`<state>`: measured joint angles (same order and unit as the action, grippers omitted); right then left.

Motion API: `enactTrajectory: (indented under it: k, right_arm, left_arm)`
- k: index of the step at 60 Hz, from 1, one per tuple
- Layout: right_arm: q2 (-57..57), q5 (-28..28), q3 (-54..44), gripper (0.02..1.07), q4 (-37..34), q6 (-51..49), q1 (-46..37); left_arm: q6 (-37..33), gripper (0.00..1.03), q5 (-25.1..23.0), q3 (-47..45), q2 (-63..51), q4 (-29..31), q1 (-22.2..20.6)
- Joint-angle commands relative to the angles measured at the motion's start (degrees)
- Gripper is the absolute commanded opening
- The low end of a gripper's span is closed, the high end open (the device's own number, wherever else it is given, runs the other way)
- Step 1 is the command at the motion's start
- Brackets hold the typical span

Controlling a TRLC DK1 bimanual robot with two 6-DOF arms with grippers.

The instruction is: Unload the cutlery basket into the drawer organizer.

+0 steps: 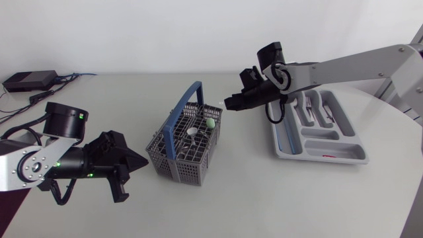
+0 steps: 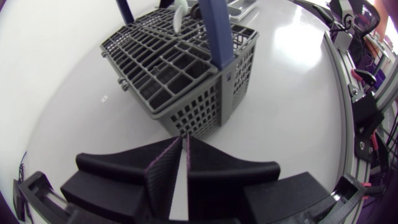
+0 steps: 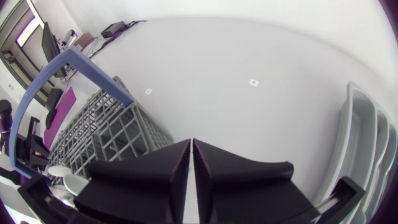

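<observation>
Black wedge fingers of your left gripper (image 2: 183,139) are pressed together with nothing between them. Just ahead of their tips is a lower corner of the grey cutlery basket (image 2: 186,93). The basket stands near the middle of the desk (image 1: 218,205), its blue handle (image 1: 182,122) arching over it. A white-and-green piece (image 1: 209,122) and a pale, round-ended piece (image 1: 192,131) stick up inside.

Your right gripper (image 1: 228,102) is clenched on nothing too. It hangs by the basket's far right corner, between the basket and the grey drawer organizer (image 1: 330,157). The organizer lies toward the desk's right edge, with some cutlery (image 1: 310,109) already in its far compartments.
</observation>
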<state>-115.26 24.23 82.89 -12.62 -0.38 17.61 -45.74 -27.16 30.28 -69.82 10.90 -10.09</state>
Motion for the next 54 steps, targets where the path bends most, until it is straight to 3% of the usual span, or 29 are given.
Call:
enactTrajectory:
  k: [1, 9, 20, 42, 54]
  right_arm:
    - [-3.30, 1.00, 3.50, 0.13, -1.44, 1.09, 0.32]
    - [-7.34, 4.16, 8.34, 0.13, -3.64, 2.05, 0.59]
    - [-8.75, 6.97, 10.45, 0.13, -6.71, 1.79, 1.73]
    - [1.00, 9.96, -1.68, 0.13, -6.36, 1.00, 3.31]
    - [7.60, 9.61, -12.40, 0.13, -3.90, 1.09, 3.58]
  left_arm:
    - [-1.55, 0.28, -1.06, -1.54, 0.48, 0.71, -1.34]
    - [-0.49, 0.28, -1.41, -0.93, -1.55, -0.61, -2.48]
    - [2.93, 0.28, -1.41, 0.48, -6.56, -8.70, -2.31]
    - [3.81, 0.28, -1.32, 3.56, -14.99, -18.10, 0.95]
    - [4.08, 0.28, -1.41, 8.04, -19.83, -19.16, 2.26]
